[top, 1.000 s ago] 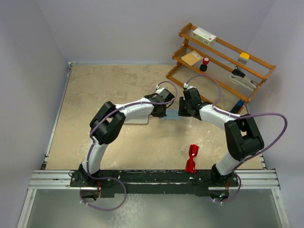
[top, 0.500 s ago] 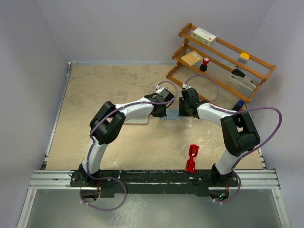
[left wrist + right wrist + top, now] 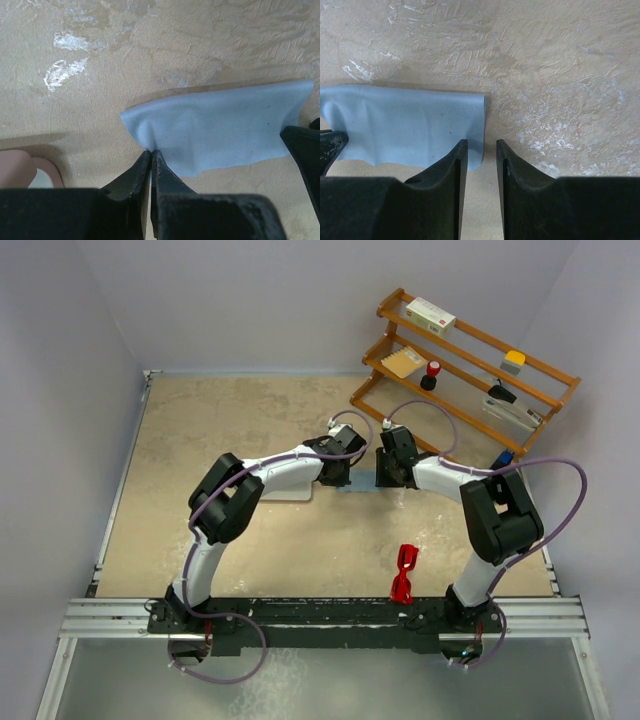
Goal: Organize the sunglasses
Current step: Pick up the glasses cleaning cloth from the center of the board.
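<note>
The red sunglasses (image 3: pixel 404 573) lie folded on the table near the front edge, right of centre, far from both grippers. A light blue cloth (image 3: pixel 360 488) lies flat between the two grippers. My left gripper (image 3: pixel 346 480) is shut, pinching the cloth's (image 3: pixel 225 130) left corner at its tips (image 3: pixel 151 151). My right gripper (image 3: pixel 381 478) is open, and its jaws (image 3: pixel 480 146) straddle the right edge of the cloth (image 3: pixel 405 127). The pale pink case (image 3: pixel 287 491) lies mostly hidden under my left arm; a corner shows in the left wrist view (image 3: pixel 20 167).
A wooden rack (image 3: pixel 470 365) stands at the back right with a box, a red-topped item and other small things. Walls close off the left, back and right. The metal rail (image 3: pixel 320 615) runs along the front edge.
My right gripper has shifted a little left toward the cloth and its elbow has swung. The left arm, the cloth and the sunglasses have not moved.
</note>
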